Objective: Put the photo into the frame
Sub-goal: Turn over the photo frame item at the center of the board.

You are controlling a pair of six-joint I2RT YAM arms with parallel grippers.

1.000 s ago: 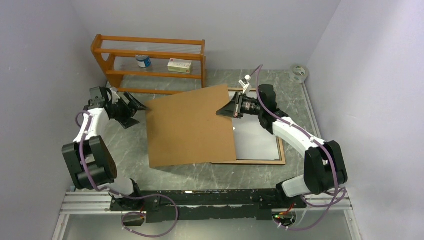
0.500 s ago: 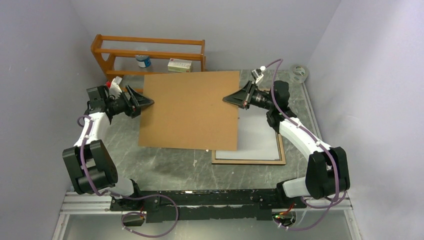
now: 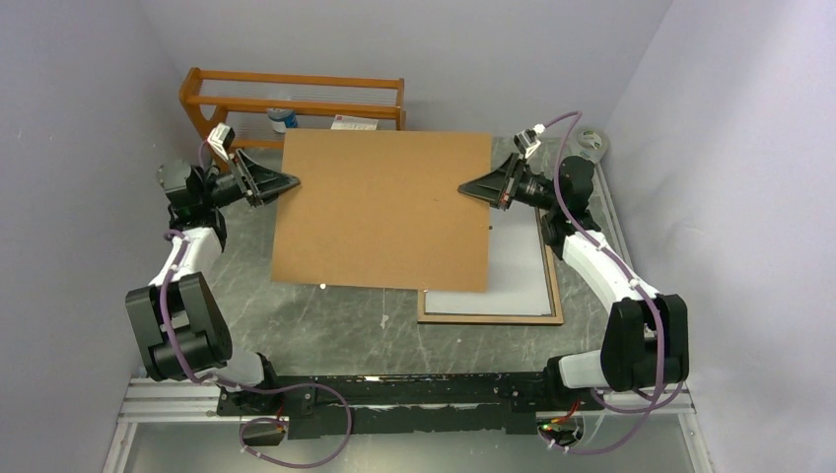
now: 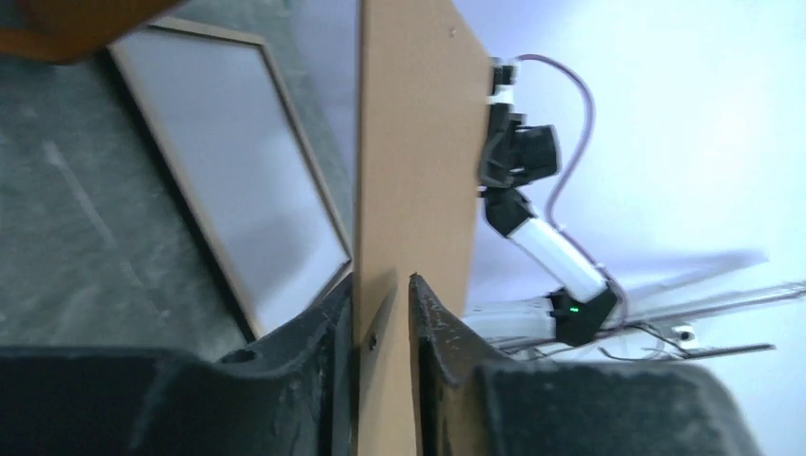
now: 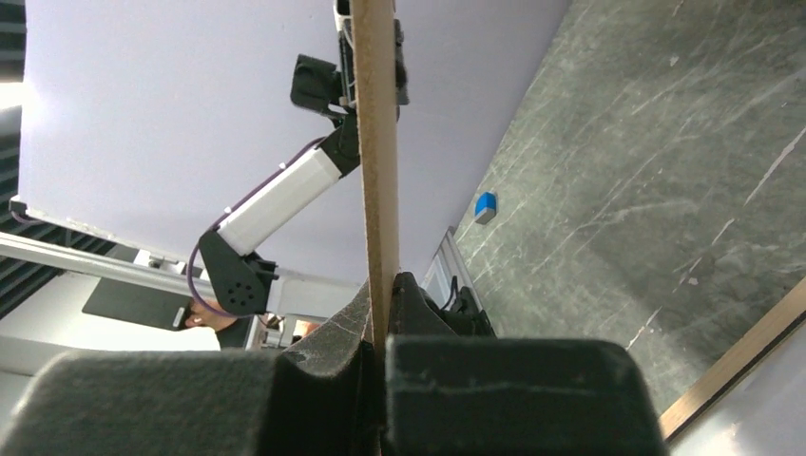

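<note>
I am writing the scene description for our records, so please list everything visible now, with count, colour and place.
backing board: one, brown, held in the air above the table
frame: one, wood-coloured rim, flat on the table, partly under the board
white sheet: one, inside the frame; perhaps the photo's back
shelf rack: one, orange-brown, back left
small container: one, blue and white, on the rack
small box: one, pale, on the rack, partly hidden
tape roll: one, greyish, back right corner
table: one, grey marbled
left gripper: one, black, fingers either side of the board's left edge; grip unclear
right gripper: one, black, shut on the board's right edge
</note>
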